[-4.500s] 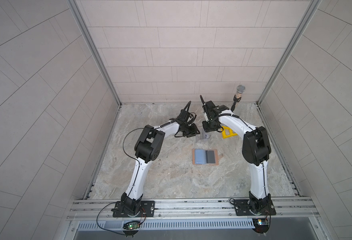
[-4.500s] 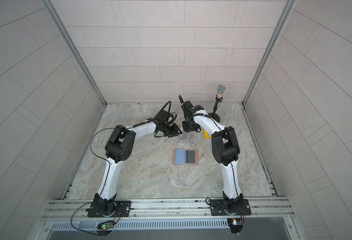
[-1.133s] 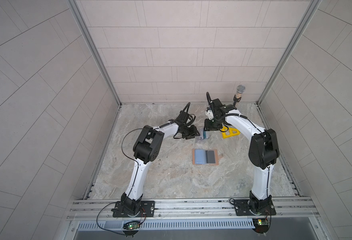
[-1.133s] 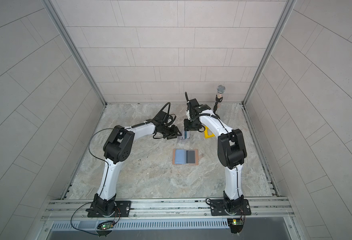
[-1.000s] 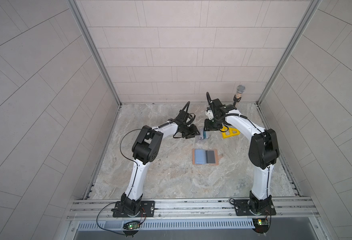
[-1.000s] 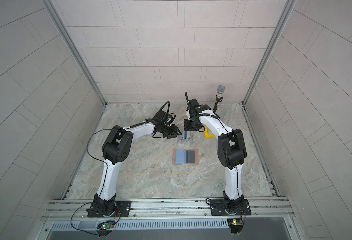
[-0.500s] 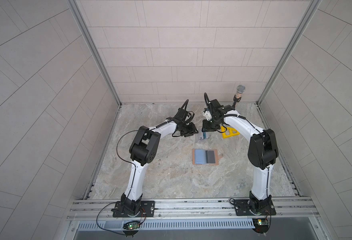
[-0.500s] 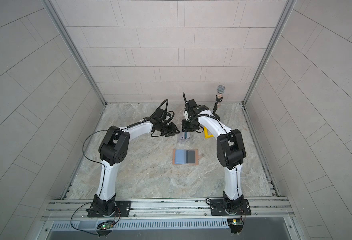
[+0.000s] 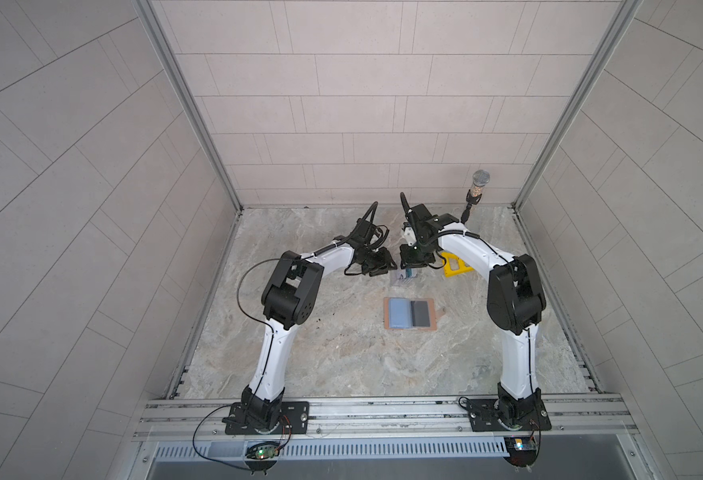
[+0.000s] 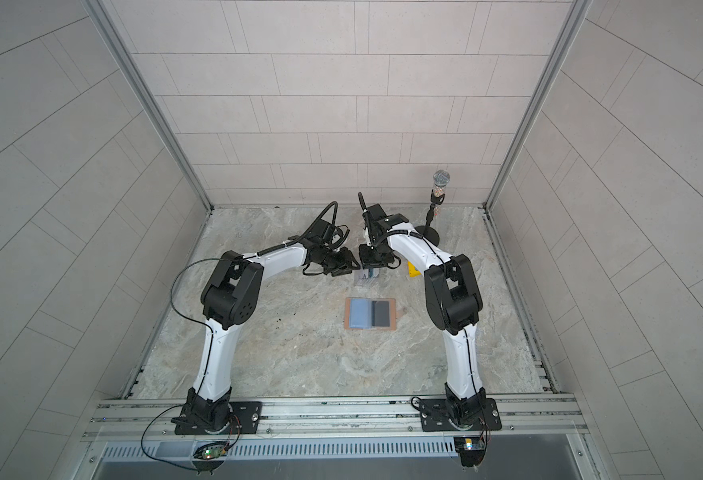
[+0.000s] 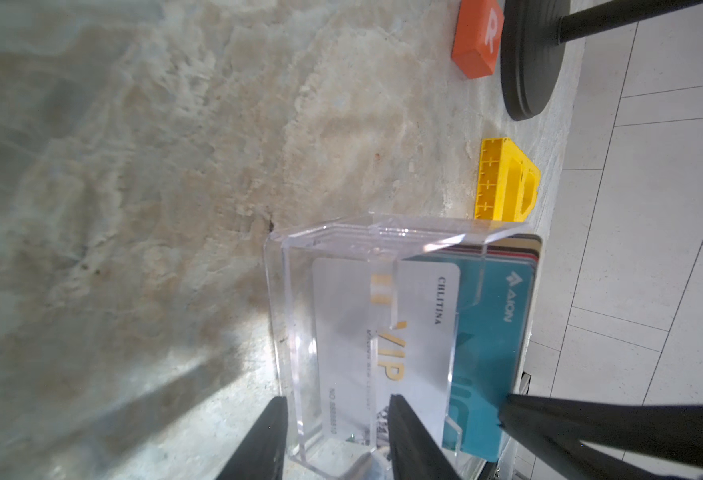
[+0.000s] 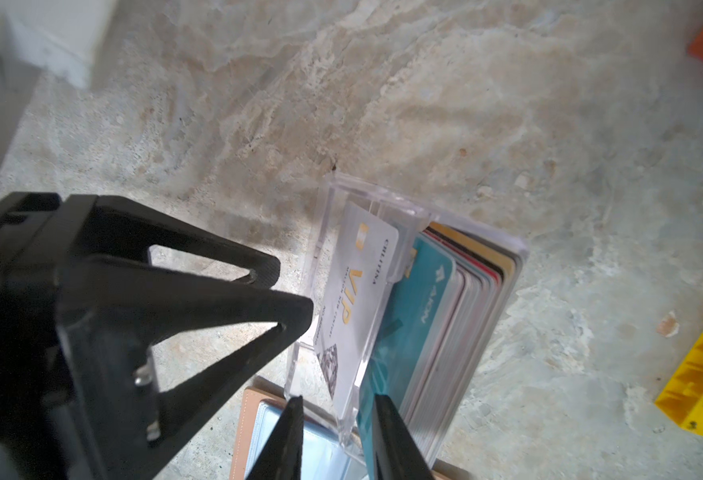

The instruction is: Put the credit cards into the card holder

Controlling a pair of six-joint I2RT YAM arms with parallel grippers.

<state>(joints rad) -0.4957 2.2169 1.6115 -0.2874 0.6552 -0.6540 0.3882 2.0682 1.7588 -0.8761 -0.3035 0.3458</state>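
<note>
The right gripper [image 12: 337, 399], jaws apart, seems set to pick from the credit cards [image 12: 416, 316] in the clear stand [image 11: 341, 226], left gripper [image 11: 335, 399] open beside it; next, pinch one card alone.

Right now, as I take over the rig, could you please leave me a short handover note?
Left gripper: jaws apart at the left end of the stand; whether it grips is unclear.
Right gripper: jaws apart around the ends of the white card and teal card, not clamped.
Cards: stacked upright in the stand.
Holder: lies open and flat, apart from the stand, on the side nearer the arm bases.
Done: holder is open; no card in it that I can see.
Left: pull each card from the stand and slot it into the holder.
</note>
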